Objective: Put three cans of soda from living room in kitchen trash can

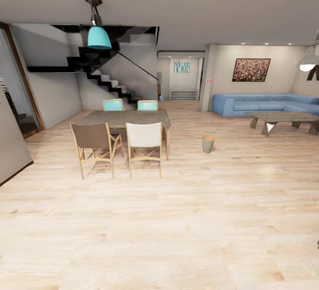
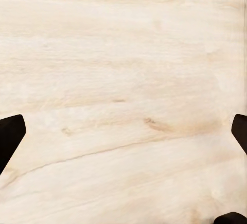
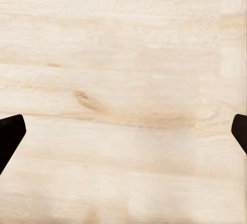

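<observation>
Both hands spread, empty, over pale wood floor (image 2: 123, 70). Trash can (image 1: 208, 144) at one o'clock; risk of clipping dining chairs (image 1: 144, 146) when driving.

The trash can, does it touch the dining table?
Apart. In the head view the trash can stands alone on the floor, with bare wood between it and the dining table.

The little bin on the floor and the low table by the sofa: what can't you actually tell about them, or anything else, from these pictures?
- Trash can, head view: too small and far to see its contents.
- Coffee table, head view: clear enough to tell that nothing stands on it.
- Sofa, head view: its right end is cut off by the picture edge.
- Left gripper and right gripper, wrist views: just dark fingertips at the edges over pale wood floor.
</observation>
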Available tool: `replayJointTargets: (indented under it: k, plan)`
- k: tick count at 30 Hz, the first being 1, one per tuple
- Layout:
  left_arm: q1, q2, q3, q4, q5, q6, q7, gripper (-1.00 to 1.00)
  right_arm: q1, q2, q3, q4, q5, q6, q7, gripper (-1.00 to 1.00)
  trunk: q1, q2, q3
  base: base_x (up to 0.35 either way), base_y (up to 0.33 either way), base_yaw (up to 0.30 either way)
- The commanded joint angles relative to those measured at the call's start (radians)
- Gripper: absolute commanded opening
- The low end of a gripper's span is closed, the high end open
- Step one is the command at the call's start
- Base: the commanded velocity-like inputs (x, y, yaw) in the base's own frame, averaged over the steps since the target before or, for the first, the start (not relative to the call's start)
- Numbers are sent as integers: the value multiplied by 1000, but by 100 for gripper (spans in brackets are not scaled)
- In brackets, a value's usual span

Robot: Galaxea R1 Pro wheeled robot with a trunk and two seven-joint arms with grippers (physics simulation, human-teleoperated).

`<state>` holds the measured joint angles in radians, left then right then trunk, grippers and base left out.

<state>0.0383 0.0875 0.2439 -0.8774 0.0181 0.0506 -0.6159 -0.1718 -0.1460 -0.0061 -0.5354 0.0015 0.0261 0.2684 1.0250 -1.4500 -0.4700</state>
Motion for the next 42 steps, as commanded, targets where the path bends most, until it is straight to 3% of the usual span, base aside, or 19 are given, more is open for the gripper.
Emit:
replayJointTargets:
  k: [1, 14, 42]
  plan:
    - [0, 0, 0, 0, 0, 0, 0, 100, 0, 0, 0, 0, 0, 0, 0, 100, 0, 0, 0, 0, 0, -268]
    - [0, 0, 0, 0, 0, 1, 2, 100, 0, 0, 0, 0, 0, 0, 0, 100, 0, 0, 0, 13, -1, -265]
    - [0, 0, -2, 0, -1, 3, 5, 100, 0, 0, 2, 0, 1, -3, -2, 100, 0, 0, 0, 322, -115, -14]
